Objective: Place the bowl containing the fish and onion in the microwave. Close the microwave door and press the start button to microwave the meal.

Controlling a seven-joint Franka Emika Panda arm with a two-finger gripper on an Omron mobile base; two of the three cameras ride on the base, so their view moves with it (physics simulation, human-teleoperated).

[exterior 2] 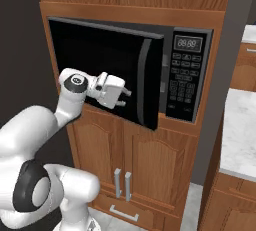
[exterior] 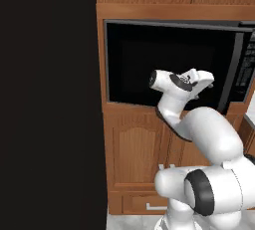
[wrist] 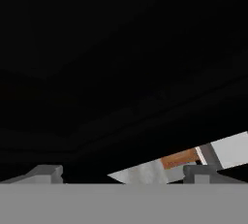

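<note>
step: closing the door | our gripper (exterior 2: 125,96) has its jaws spread wide and holds nothing, pressed near the microwave door (exterior 2: 107,70) to push it | door stands almost shut on the microwave (exterior 2: 187,75) | bowl hidden, presumably inside

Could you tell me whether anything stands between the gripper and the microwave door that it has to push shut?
Nothing visible does. The open gripper sits right in front of the dark window of the microwave door, beside its handle bar. The door stands slightly ajar, with no object between it and the microwave.
</note>
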